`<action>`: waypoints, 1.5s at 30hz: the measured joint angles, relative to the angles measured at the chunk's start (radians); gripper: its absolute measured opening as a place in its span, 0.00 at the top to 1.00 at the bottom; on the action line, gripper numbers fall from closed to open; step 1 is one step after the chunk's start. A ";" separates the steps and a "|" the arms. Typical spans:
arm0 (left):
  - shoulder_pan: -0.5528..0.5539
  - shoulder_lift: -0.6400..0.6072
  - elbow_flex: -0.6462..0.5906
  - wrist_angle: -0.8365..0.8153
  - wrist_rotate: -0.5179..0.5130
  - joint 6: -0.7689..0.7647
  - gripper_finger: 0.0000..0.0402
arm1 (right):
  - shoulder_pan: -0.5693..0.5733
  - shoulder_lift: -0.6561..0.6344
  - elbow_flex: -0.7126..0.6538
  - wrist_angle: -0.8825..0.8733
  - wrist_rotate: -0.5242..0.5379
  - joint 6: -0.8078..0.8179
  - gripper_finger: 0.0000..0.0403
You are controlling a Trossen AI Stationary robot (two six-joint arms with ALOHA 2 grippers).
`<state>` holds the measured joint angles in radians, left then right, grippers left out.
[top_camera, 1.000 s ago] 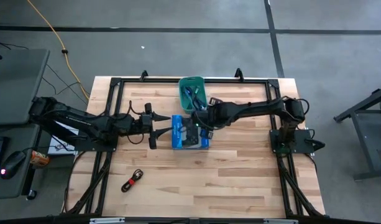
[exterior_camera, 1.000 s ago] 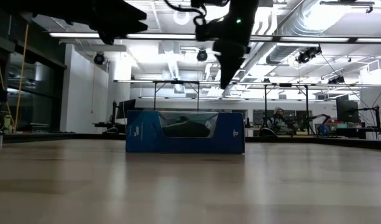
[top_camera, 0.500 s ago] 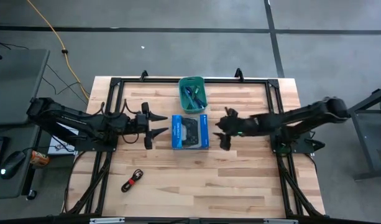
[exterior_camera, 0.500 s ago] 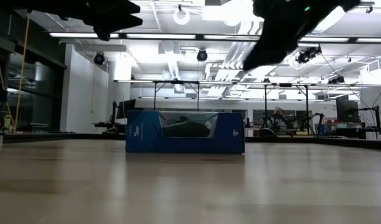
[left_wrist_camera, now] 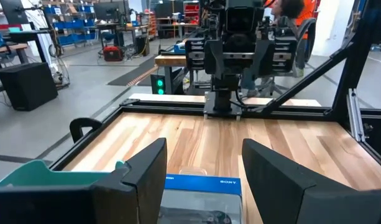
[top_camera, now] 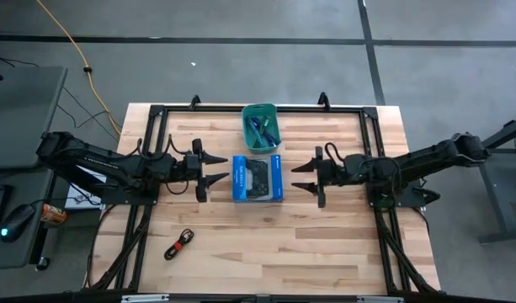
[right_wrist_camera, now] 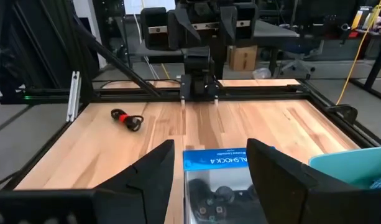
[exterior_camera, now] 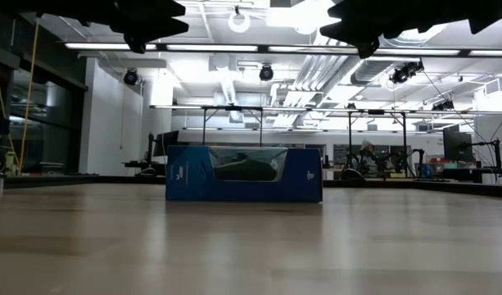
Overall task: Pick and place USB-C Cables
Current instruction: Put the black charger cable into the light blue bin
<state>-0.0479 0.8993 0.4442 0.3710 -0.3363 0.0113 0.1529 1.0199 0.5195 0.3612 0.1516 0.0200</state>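
A black USB-C cable bundle with a red band [top_camera: 179, 244] lies flat near the table's near-left corner, also in the right wrist view [right_wrist_camera: 128, 118]. Blue and green cables [top_camera: 262, 130] lie inside the teal bin [top_camera: 274, 135]; a teal one I cannot make out. My left gripper [top_camera: 217, 168] hovers open left of the blue controller box [top_camera: 258, 178], its fingers pointing at it [left_wrist_camera: 202, 165]. My right gripper [top_camera: 300, 177] hovers open right of the box [right_wrist_camera: 209, 158]. Both are above the table and hold nothing.
The blue controller box [exterior_camera: 244, 174] stands at the table's middle between the two grippers, with the teal bin just beyond it at the far edge. A black frame [top_camera: 156, 114] runs round the table. Bare wood lies along the near half [top_camera: 283, 252].
My right arm has drawn back from above the box and the bin toward the table's right edge and now hovers level, right of the box. The left arm has kept nearly still. The cables and the box have not moved.
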 joint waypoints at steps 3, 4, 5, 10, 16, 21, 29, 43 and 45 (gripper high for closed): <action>0.000 0.000 0.000 0.003 0.000 -0.006 0.53 | 0.000 0.005 0.000 -0.005 0.002 0.003 0.52; 0.000 0.000 0.000 0.005 0.000 -0.008 0.53 | 0.000 0.005 0.000 -0.004 0.003 0.003 0.52; 0.000 0.000 0.000 0.007 0.000 -0.008 0.53 | 0.000 0.005 0.000 -0.005 0.005 0.005 0.52; 0.000 0.000 0.000 0.020 0.000 -0.008 0.53 | 0.000 0.005 0.000 0.002 0.009 0.005 0.52; 0.000 0.000 0.000 0.019 0.000 -0.008 0.53 | 0.000 0.005 0.001 0.002 0.010 0.000 0.52; 0.000 0.000 0.000 0.019 0.000 -0.012 0.53 | 0.000 0.005 0.001 0.002 0.010 -0.002 0.52; 0.000 0.000 0.000 0.018 0.001 -0.010 0.53 | -0.002 0.005 0.001 0.002 0.020 -0.002 0.53; 0.000 0.000 0.000 0.015 0.001 -0.008 0.53 | -0.002 0.006 0.002 -0.005 0.077 -0.020 0.96; 0.000 0.000 0.000 0.015 0.001 -0.008 0.53 | -0.003 0.006 0.002 -0.003 0.061 -0.021 0.96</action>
<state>-0.0479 0.8993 0.4442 0.3859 -0.3355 0.0032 0.1501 1.0256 0.5217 0.3578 0.2123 -0.0006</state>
